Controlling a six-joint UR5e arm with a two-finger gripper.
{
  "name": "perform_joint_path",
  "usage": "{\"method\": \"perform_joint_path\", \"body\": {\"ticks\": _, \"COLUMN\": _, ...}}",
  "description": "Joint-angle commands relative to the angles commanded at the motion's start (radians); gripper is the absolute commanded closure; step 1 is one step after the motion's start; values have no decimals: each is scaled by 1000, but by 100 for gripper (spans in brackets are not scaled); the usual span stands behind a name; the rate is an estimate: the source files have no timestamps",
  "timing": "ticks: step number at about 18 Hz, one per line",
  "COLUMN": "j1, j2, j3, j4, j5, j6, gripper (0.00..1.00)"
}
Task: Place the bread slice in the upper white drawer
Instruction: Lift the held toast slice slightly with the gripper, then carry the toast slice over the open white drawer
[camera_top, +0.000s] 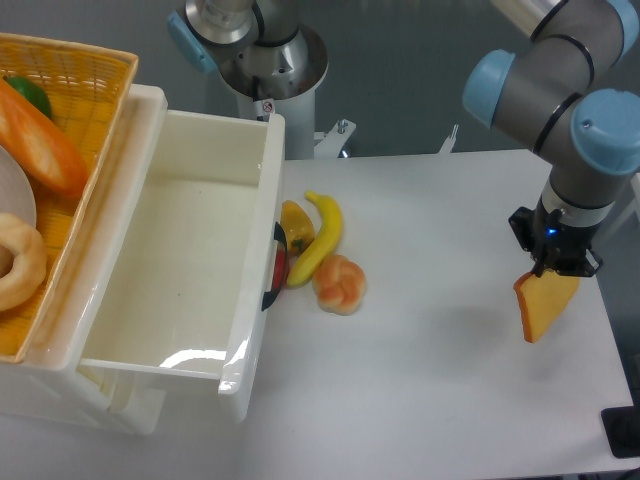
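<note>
Your hand (553, 270) is near the right edge of the table (440, 380), pinched shut on the top edge of the bread slice (544, 305). The slice hangs tilted below the fingers, its lower corner pointing down toward the table; that corner hangs well above the surface.

The upper white drawer (180, 290) sits pulled out at the left side of the table, well apart from the slice. You can see its bare white floor and the red-and-black mark (278, 268) on its front wall.

Just beside that front wall lie a yellow banana (320, 235), a small orange pepper (295, 225) tucked against the banana's left side, and a round knotted bun (340, 284) touching the banana's lower end.

At the far left edge you see a yellow woven basket (95, 75) holding a long orange baguette (40, 140), something green (30, 92) behind it, a pale ring-shaped roll (18, 262) and part of a white plate (15, 205)
</note>
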Motion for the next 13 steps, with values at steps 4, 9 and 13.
{"method": "perform_joint_path", "body": {"ticks": 4, "j1": -24, "j2": 34, "j3": -6, "j4": -3, "j5": -32, "j6": -17, "gripper": 100}}
{"method": "perform_joint_path", "body": {"ticks": 9, "j1": -44, "j2": 124, "j3": -24, "j4": -52, "j5": -101, "j6": -40, "gripper": 100}}
{"method": "perform_joint_path", "body": {"ticks": 13, "j1": -107, "j2": 239, "j3": -84, "j4": -55, "j5": -129, "j6": -138, "gripper": 100}}
